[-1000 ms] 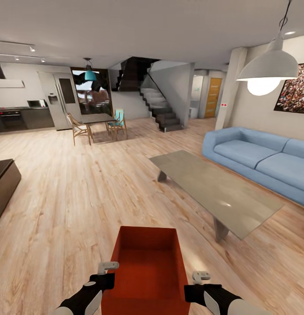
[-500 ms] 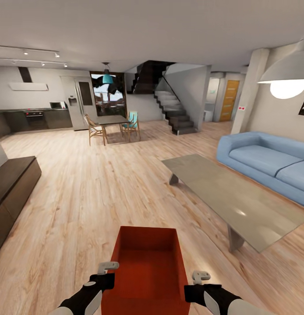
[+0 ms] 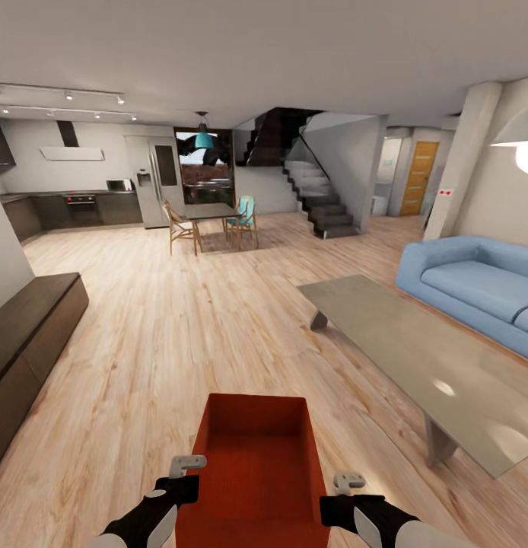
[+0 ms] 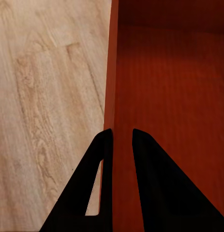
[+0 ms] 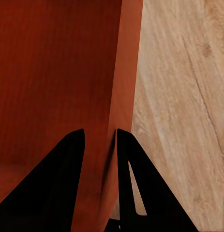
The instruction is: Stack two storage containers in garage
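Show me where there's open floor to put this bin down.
Open wood floor runs ahead of the storage container, between the dark low cabinet and the grey coffee table. Between that table and the blue sofa the room is narrow. Both grippers, left and right, clamp its side walls.

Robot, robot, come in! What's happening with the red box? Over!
Left gripper shut on storage container wall; right gripper shut on opposite wall. Container carried in front, over living room wood floor. Coffee table ahead right, dark cabinet left.

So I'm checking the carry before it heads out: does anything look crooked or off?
Nothing stands out. The bin sits level between both grippers, left and right, each pinching a side wall. It looks empty.
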